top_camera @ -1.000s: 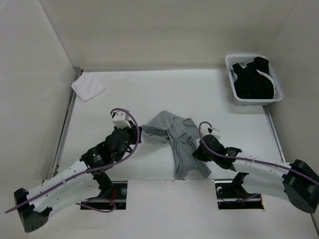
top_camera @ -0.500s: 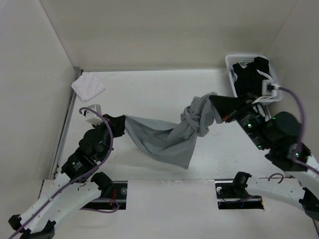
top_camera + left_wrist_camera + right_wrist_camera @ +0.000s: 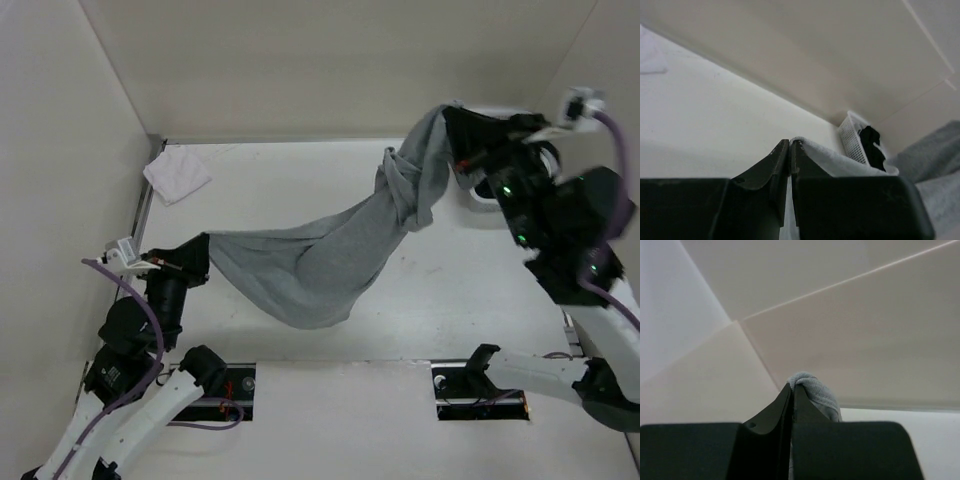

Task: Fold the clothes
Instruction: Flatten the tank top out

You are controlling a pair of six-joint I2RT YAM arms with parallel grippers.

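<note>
Jaws on both arms are pinching tight on the grey tank top [image 3: 320,262]: the left gripper [image 3: 197,258] is clamping one edge high above the table's [image 3: 300,185] 9 o'clock, and the right gripper [image 3: 452,122] is holding the other end raised toward 2 o'clock. Garment is hanging stretched between them, sagging mid-span and twisting near the right end. White cloth [image 3: 177,173] is lying at 10 o'clock.
</note>
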